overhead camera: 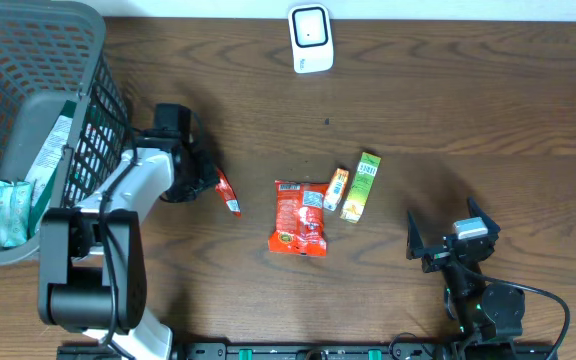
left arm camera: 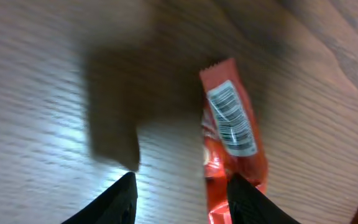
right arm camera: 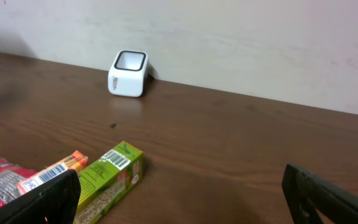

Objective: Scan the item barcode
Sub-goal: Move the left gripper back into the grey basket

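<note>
left wrist view: my left gripper (left arm camera: 180, 182) is spread, and i see the red packet (left arm camera: 232, 124) barcode-up just ahead of it.

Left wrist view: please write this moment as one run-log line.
left gripper: open, above red packet | red packet: on table, barcode up | right gripper: open, empty | scanner: far edge, alone

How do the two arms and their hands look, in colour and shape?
The left arm has a white link between black joints; the right arm is black with a looping black cable. The left hand and right hand have black wedge-shaped fingers.
</note>
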{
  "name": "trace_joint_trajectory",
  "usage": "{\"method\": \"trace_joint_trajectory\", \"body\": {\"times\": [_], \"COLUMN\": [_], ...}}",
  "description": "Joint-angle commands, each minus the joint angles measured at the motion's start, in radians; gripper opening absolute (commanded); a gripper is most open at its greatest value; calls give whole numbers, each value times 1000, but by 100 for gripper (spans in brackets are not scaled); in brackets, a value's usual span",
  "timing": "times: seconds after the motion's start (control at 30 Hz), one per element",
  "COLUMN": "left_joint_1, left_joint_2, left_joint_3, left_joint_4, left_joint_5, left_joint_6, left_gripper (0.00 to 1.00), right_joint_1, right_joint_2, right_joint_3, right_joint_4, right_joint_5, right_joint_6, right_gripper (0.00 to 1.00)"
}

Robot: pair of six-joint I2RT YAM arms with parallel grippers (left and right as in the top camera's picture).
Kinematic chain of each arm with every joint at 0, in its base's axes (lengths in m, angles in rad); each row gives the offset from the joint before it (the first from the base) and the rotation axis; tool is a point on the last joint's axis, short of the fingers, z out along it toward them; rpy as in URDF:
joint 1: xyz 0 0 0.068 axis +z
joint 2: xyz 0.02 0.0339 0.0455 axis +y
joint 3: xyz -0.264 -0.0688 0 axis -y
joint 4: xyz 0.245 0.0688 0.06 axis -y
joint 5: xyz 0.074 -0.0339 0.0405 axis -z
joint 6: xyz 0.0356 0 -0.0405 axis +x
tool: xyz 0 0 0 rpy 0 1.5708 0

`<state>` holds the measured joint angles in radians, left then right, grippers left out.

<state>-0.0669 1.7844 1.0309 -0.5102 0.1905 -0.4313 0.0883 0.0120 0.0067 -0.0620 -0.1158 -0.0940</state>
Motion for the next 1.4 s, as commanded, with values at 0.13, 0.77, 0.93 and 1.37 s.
{"method": "trace_joint_trajectory", "body": {"times": [0.13,0.77,0.93,1.37], "left_joint_1": [-120,-158,-92,305], "left_joint_2": [46,-102,-134,-110], "left_joint_3": [-4,281,655,892], "left_joint_4": [40,-191,-552,-616], "left_joint_5": [-15,-23,-228,-607], "left_joint_6": [-9,69,87,75], "left_gripper": [48,49,57,59], "right_joint_1": [5,5,5,5], "right_joint_2": [-5,-5,-5,-5], "right_joint_3": [-1,-1,-1,-1], "right_joint_4": [-3,-3,-3,-3], "right_joint_5": [-1,-1,-1,-1], "right_joint_6": [11,11,11,11], "right_gripper": [99,99,99,99]}}
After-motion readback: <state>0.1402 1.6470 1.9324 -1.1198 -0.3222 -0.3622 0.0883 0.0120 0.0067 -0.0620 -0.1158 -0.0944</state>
